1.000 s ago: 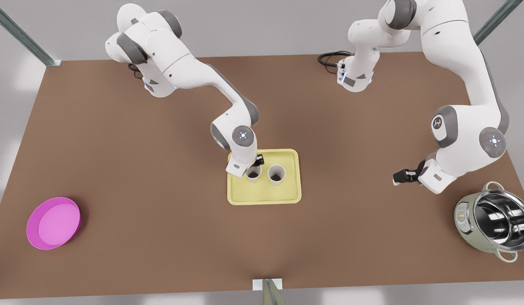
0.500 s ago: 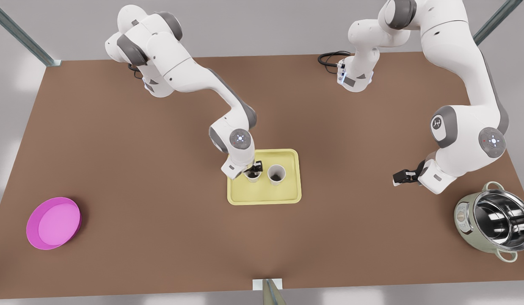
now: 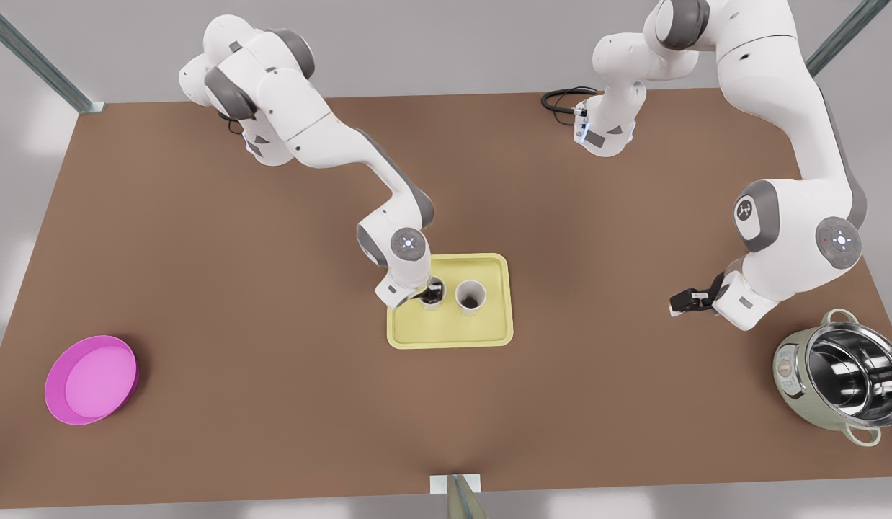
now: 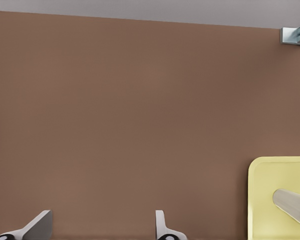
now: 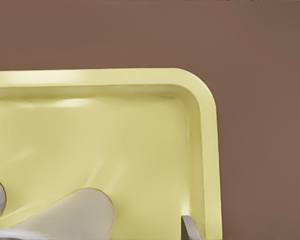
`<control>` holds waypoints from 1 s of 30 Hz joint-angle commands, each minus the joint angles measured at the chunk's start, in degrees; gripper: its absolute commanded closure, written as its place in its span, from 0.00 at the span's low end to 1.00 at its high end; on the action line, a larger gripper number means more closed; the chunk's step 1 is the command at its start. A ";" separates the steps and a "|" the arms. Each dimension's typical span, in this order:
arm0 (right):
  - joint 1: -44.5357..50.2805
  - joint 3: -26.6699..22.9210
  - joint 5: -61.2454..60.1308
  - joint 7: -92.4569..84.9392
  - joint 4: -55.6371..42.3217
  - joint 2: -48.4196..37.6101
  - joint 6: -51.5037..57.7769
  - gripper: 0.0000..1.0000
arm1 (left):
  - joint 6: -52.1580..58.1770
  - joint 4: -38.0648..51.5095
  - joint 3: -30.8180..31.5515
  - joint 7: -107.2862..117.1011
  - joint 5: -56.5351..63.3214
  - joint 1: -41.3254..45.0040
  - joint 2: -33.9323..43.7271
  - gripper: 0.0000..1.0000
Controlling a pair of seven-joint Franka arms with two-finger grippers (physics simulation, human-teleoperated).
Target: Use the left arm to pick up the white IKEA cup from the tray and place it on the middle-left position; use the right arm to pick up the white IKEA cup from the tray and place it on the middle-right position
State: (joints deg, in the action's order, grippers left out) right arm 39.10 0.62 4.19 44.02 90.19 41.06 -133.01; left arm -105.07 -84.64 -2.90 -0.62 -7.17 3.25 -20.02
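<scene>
A pale yellow tray (image 3: 449, 333) lies mid-table with two white cups upright on it. My right gripper (image 3: 430, 290) is down over the cup (image 3: 433, 301) nearer the front view's left, open, a black finger at that cup's mouth. In the right wrist view one finger (image 5: 190, 227) stands apart from a cup's wall (image 5: 74, 215) on the tray (image 5: 114, 130). The other cup (image 3: 470, 297) stands free beside it. My left gripper (image 3: 680, 303) waits open above bare table at the front view's right. Its wrist view shows spread fingertips (image 4: 162, 225), the tray's corner (image 4: 270, 190) and a cup (image 4: 292, 202).
A magenta bowl (image 3: 91, 380) sits near the table's front on the front view's left. A steel pot (image 3: 839, 378) stands at the front view's right, close below the left arm. A black cable (image 3: 561, 97) lies at the back edge.
The right arm has lowered its gripper onto the cup and drifted slightly toward the front view's left. The left arm has not moved.
</scene>
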 commanded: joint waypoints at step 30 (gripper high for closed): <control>-37.16 -0.18 -1.73 -63.96 -0.37 -16.18 17.52 1.00 | 1.80 0.70 0.53 10.55 6.29 14.06 0.86 0.00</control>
State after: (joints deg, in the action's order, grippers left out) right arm 3.16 0.44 0.09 19.28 89.85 25.01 -119.14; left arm -104.09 -83.96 -2.33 1.34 -3.87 16.47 -19.28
